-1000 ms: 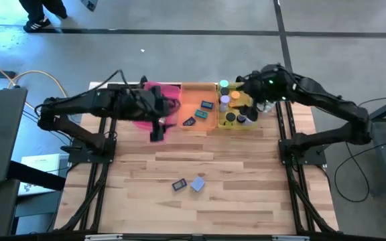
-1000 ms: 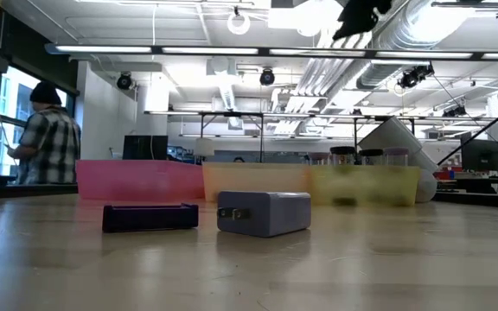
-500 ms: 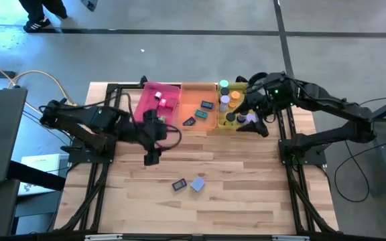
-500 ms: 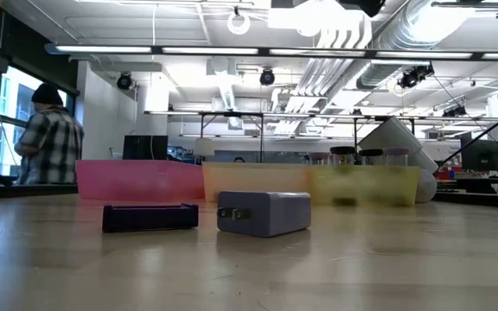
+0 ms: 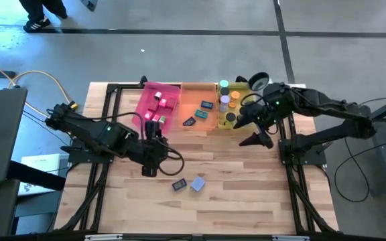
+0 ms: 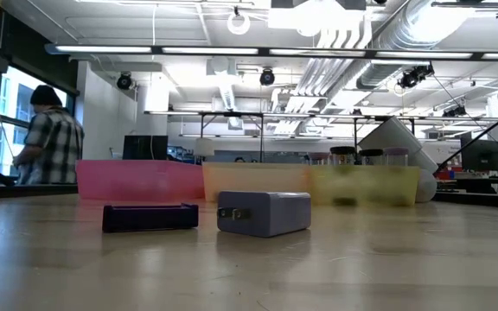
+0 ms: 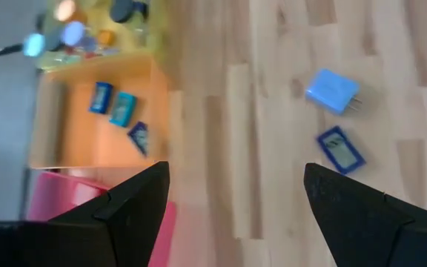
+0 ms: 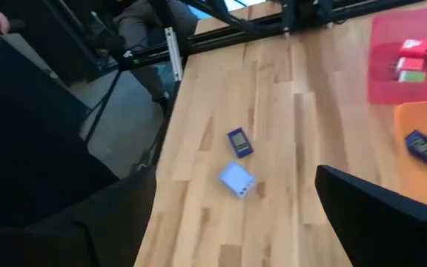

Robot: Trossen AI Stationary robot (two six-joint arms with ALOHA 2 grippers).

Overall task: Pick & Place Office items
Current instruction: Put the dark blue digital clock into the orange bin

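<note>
Seen from above, the left gripper (image 5: 149, 167) hangs over the bare wood at about 9 o'clock from the table's (image 5: 246, 201) centre, its fingers spread wide with nothing between them. Just off it toward 4 o'clock lie two loose office items, touching no tray: a dark blue flat rectangle (image 5: 178, 185) and, just beside it at 3 o'clock, a lavender block (image 5: 197, 184) with two small prongs on one end. The level view shows both resting flat on the wood, close but apart.

Along the far edge, at 12 o'clock, three trays stand side by side. The pink tray (image 5: 143, 107) holds red and pink blocks (image 5: 159, 102) and a green one. The orange tray (image 5: 194, 90) holds dark blue and teal flat rectangles (image 5: 207, 106). The yellow tray (image 5: 241, 88) holds small jars with round lids (image 5: 224, 101) in several colours. A white cup (image 5: 258, 81) lies just beyond the yellow tray at 1 o'clock.

The right gripper (image 5: 253, 140) hovers just off the yellow tray's near corner, at about 2 o'clock from the table's centre, fingers wide apart and empty.

A person in a plaid shirt (image 6: 48, 142) stands in the room behind the table.
</note>
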